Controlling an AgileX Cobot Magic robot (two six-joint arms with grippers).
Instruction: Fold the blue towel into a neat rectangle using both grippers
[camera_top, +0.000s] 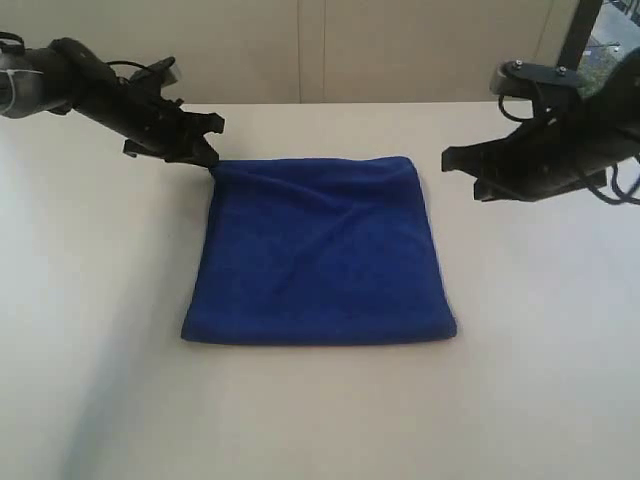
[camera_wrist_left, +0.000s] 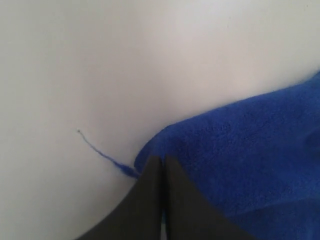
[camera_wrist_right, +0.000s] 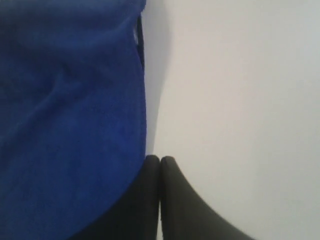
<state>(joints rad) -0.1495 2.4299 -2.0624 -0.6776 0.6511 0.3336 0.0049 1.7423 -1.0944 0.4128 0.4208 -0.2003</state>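
- From the outside camera we see the whole blue towel (camera_top: 320, 255) lying flat on the white table (camera_top: 530, 390). It is doubled over, with a rounded fold along its near edge. Each wrist camera catches only one corner or side of it.
- The left gripper (camera_top: 211, 160) sits at the towel's far left corner, and that corner is drawn to a point toward it.
- Only the left wrist camera shows a loose thread (camera_wrist_left: 100, 151) trailing from that corner across the table. It also shows the two black fingers pressed together on the corner, so we read this gripper as clamped on the towel.
- The right gripper (camera_top: 448, 160) hangs off the towel's far right corner, apart from the cloth in the outside view. Its wrist camera shows the fingers closed tip to tip with nothing between them, just beside the towel's side edge.
- In the right wrist picture, a dark strip and a pale fleck at the towel's edge are too blurred for us to name.
- Both arms are cut off by the sides of the outside picture, and the wrist pictures crop the fingers at their base.
- Bare table lies all round the towel. It is wide on the left, right and near sides, and narrower beyond the far edge, where the table meets a pale wall (camera_top: 400, 50).
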